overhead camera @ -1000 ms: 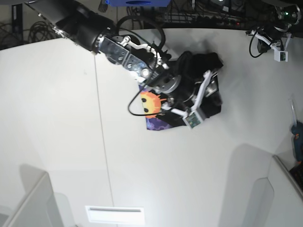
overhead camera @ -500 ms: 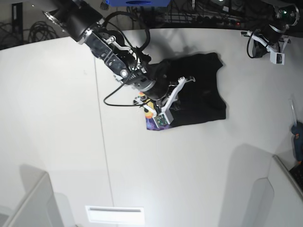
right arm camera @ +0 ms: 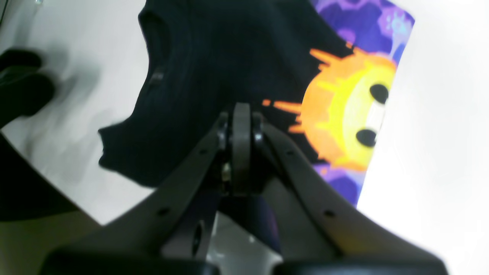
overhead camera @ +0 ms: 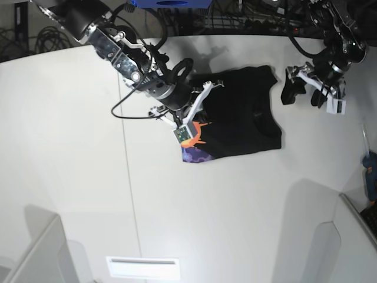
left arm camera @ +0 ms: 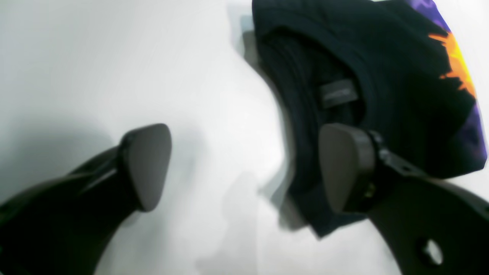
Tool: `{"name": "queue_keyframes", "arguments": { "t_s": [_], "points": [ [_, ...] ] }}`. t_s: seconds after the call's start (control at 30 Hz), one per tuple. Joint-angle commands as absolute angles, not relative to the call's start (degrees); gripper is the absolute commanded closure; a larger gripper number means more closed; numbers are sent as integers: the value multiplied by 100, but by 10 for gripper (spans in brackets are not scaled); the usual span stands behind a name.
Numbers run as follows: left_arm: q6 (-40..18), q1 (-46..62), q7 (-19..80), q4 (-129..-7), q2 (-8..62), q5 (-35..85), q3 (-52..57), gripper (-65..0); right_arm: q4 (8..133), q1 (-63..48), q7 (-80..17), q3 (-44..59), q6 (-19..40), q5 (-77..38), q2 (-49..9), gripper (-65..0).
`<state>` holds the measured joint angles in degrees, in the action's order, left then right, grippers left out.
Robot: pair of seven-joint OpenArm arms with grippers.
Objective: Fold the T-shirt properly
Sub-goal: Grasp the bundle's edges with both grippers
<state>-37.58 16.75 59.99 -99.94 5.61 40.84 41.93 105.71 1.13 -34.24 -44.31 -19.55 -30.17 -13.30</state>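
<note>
Here the right gripper (right arm camera: 241,147) is pressing its jaws fully together just over the T-shirt (overhead camera: 244,115), with no cloth visibly pinched, while the left gripper (left arm camera: 244,168) is hovering with jaws spread wide beside the collar. The garment is lying partly folded on the white table (overhead camera: 70,153), sun-face print (right arm camera: 347,126) exposed at one edge. Being light, limp cloth, it is likely calling for pinches at hems or corners.
</note>
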Motion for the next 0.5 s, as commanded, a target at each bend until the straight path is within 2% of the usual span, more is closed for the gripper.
{"name": "queue_keyframes", "arguments": {
  "t_s": [0.0,0.2,0.47],
  "points": [
    [-3776,1534,6070,-9886,629,4154,4233,-594,10730,110,-3284,-4259,-1956,-2985,-1332,0],
    [-3776,831,6484,-8866,532,4163,4215,-594,10862,-365,-3284,-3538,-1930,-2985,-1332,0],
    [-3776,725,6466,-8743,426,4180,3512,-594,10862,-488,-3284,-3503,-1930,-2985,-1481,0]
  ]
}}
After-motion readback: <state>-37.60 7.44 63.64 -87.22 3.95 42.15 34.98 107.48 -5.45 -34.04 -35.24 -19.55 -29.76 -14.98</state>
